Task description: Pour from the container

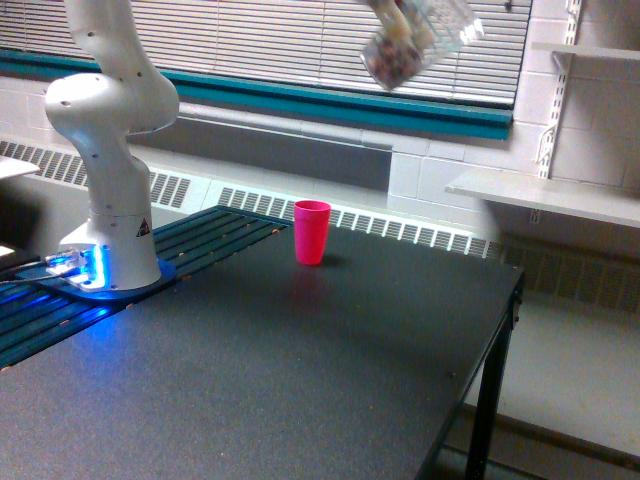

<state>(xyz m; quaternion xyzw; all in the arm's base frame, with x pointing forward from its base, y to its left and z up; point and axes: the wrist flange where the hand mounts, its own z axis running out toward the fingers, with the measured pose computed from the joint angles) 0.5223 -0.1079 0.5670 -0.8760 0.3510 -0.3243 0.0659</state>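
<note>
The container [412, 42], a clear plastic cup, hangs high in the air near the exterior view's top edge. It is tilted and motion-blurred, with its reddish-brown pieces gathered at its lower left end. My gripper [393, 10] is almost wholly cut off by the top edge; only a pale part shows against the cup, shut on it. A pink cup [312, 232] stands upright on the black table [330, 370], well below the container and to the exterior view's left of it.
The arm's white base [108, 170] stands at the table's left on a blue-lit mount. Window blinds [250, 40] and a radiator grille run behind. White shelves [545, 195] hang on the wall at the right. The table's right edge drops to the floor.
</note>
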